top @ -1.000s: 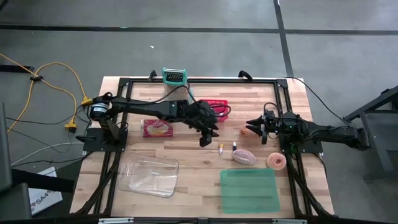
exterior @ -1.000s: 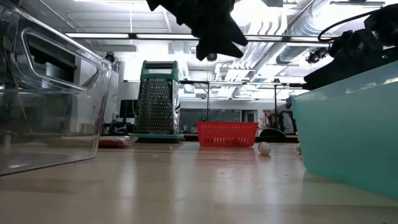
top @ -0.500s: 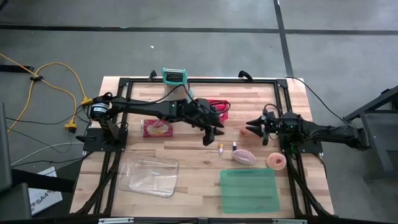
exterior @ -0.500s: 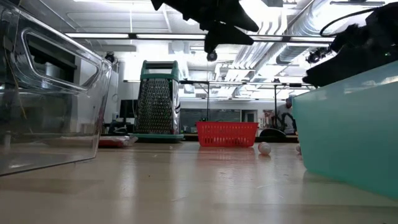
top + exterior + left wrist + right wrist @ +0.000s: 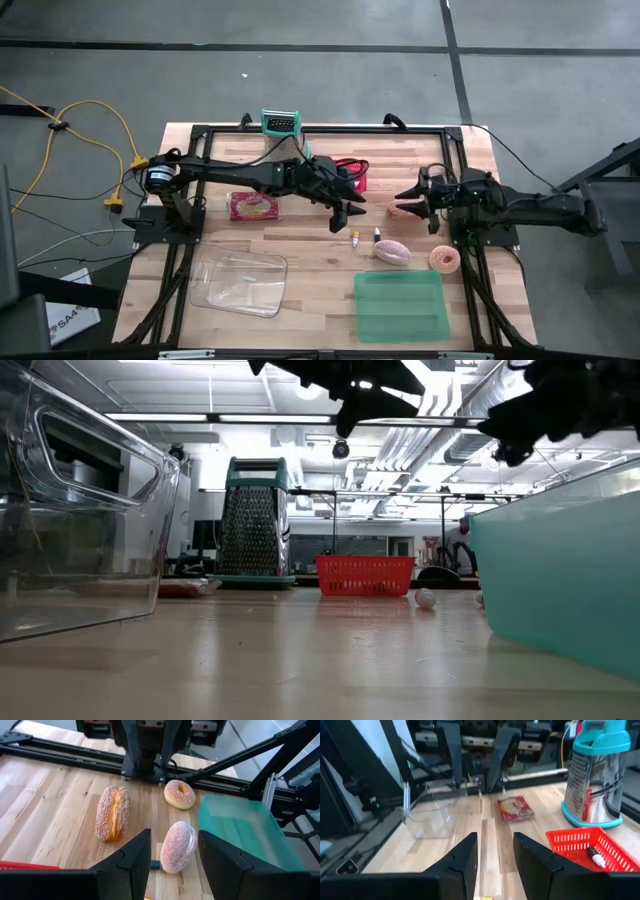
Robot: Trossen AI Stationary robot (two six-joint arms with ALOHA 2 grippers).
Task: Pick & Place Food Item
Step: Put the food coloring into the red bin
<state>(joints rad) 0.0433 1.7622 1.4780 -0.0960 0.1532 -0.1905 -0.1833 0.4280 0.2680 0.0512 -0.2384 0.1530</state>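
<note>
I hold the left gripper point(image 5: 347, 213), fingers apart and empty, mid-frame above the sugar-dusted oval pastry point(image 5: 178, 846), lower centre. It looks light, soft and crumbly; I'd pinch its narrow waist gently. The right gripper point(image 5: 404, 195), also parted and empty, rises right of centre.

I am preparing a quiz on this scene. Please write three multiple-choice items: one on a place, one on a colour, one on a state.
1. Where does the box grater stand?
A. at the far edge of the table
B. inside the clear container
C. on the green lid

2. What colour is the small basket?
A. blue
B. red
C. yellow

3. How is the left gripper?
A. shut on a pastry
B. open, holding nothing
C. shut on the basket

Answers:
1 A, the high view shows it at the far edge.
2 B, it is red in every view.
3 B, its wrist view shows parted, empty fingers above the pastries.
</note>
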